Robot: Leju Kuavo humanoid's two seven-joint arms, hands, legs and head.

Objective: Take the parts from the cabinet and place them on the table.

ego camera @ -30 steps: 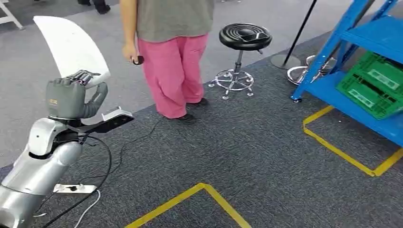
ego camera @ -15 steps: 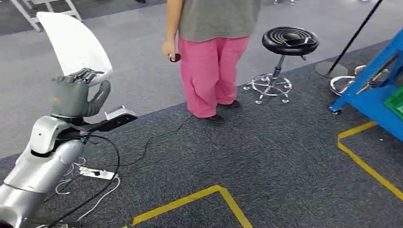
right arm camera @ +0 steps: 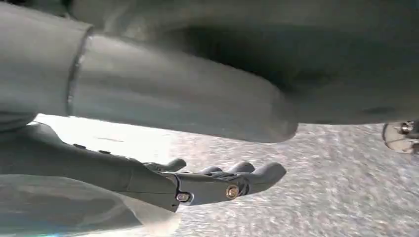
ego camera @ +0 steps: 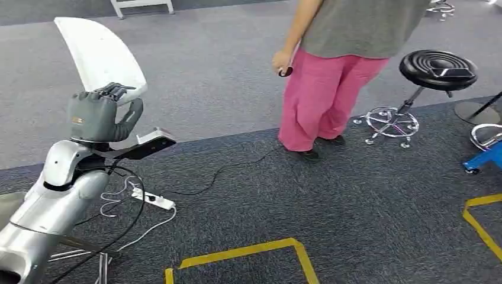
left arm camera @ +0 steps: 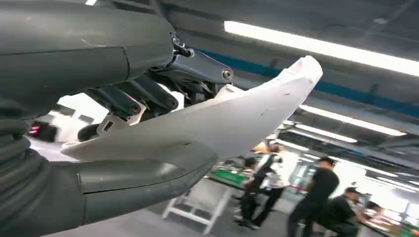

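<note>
White curved plastic shell part [ego camera: 97, 56], long and tapering: gripped at its lower end by our left robot hand [ego camera: 97, 115] and held upright, blade pointing up and away from the arm. In the left wrist view the thick thumb [left arm camera: 143, 175] sits under the part and the dark fingers [left arm camera: 133, 101] clamp over it, so the hold looks like a firm pinch across the wide end. We judge it is carried high and vertical to keep the long tip off the floor and off the body while walking.

Our right robot hand [right arm camera: 217, 182]: nothing in it, fingers stretched out and slightly apart, hanging over grey carpet.

Outward from the part: white power strip [ego camera: 153, 200] with a black cable on the dark carpet below it; yellow floor tape [ego camera: 248, 251] nearer us; person in pink trousers [ego camera: 322, 100] well off to its right; black round stool [ego camera: 437, 68] beyond them. We see no bench, so we judge the placing not yet begun.
</note>
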